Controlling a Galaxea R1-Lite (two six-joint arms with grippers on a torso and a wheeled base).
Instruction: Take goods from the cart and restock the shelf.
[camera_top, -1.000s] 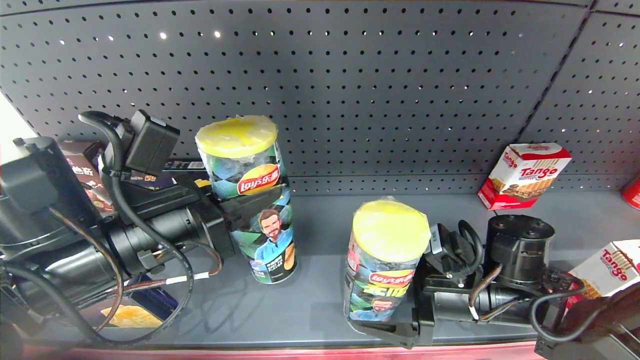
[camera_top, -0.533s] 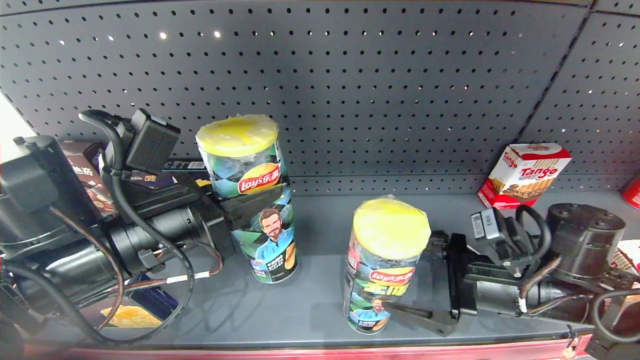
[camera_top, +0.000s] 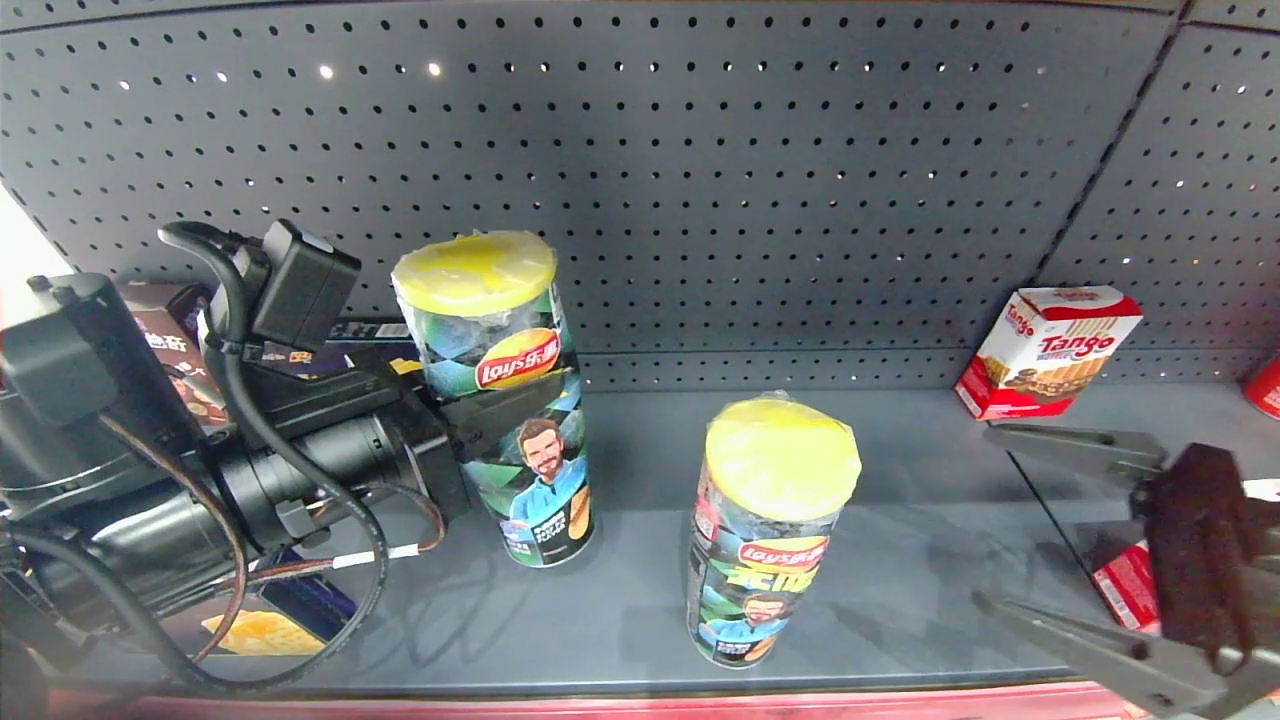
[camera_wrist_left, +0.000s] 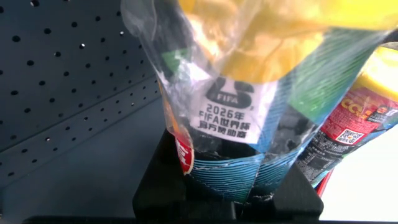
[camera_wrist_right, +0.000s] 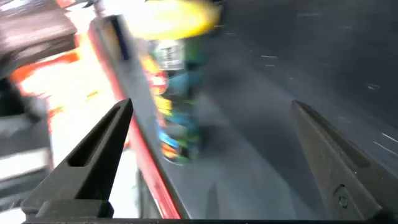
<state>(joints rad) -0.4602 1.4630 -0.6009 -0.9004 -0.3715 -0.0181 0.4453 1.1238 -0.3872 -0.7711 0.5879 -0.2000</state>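
Chips cans are the goods, and two of them are on the shelf (camera_top: 640, 600). Nearest, just behind the red lip (camera_top: 600, 705) and about midway along it, the near can (camera_top: 770, 530) stands upright with its yellow lid up and nothing touching it, so I judge it already placed. Over the lip's right end hangs the right gripper (camera_top: 985, 516), jaws spread wide and well apart from that can. That wide spread suits clearing the can's girth, since a tall can so close to the lip could easily be nudged off. Farther back from the lip, toward its left end, the far can (camera_top: 490, 300) stands upright with its base seemingly on the shelf. The left gripper (camera_top: 500, 400) pinches it round the middle from the side. A mid-height hold probably keeps the tall tube from tipping while it settles, and letting go looks like the step in hand. Farthest from the lip, on the right near the pegboard (camera_top: 700, 180), a wafer box (camera_top: 1045, 350) sits tilted, leaving the middle stretch open for cans.
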